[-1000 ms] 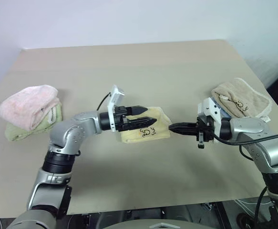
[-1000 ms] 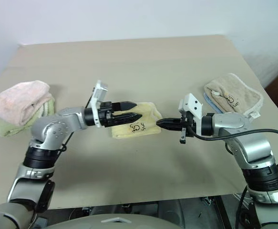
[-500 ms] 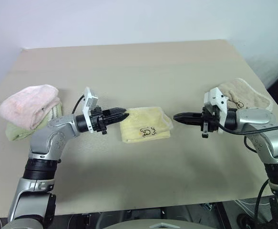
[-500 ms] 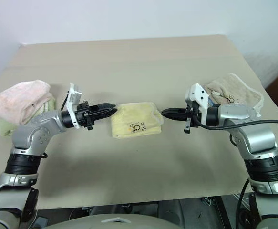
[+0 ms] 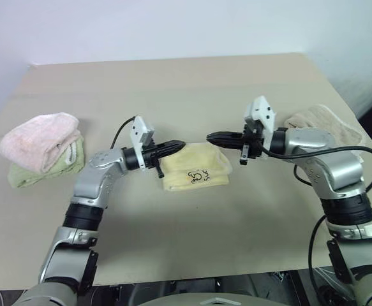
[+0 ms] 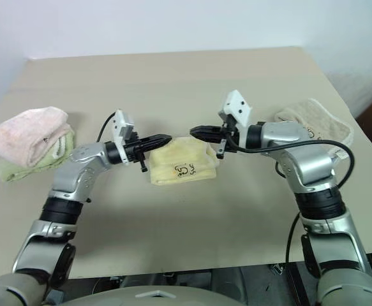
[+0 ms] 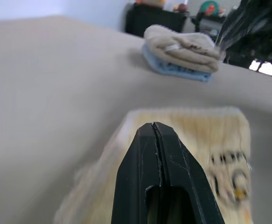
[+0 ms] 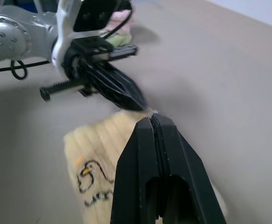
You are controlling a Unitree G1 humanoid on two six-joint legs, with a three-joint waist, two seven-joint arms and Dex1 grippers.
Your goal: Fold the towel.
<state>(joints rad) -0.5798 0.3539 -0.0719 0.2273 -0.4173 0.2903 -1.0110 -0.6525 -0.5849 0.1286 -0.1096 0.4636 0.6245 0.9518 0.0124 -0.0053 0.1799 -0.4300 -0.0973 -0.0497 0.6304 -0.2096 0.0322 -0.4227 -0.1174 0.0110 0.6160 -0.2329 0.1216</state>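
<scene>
Mid-surface point(image 5: 173, 255) lies the folded pale yellow terry towel point(image 5: 195, 171). Above its far edge, the left gripper point(image 5: 178, 146) and right gripper point(image 5: 212, 136) hover clenched, empty.

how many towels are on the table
5: yellow towel at centre, pink towel stacked on green towel at left, beige towel over blue towel at right; others may be hidden.

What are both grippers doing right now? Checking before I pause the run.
Left gripper: shut, empty, above the towel.
Right gripper: shut, empty, above the towel.
</scene>
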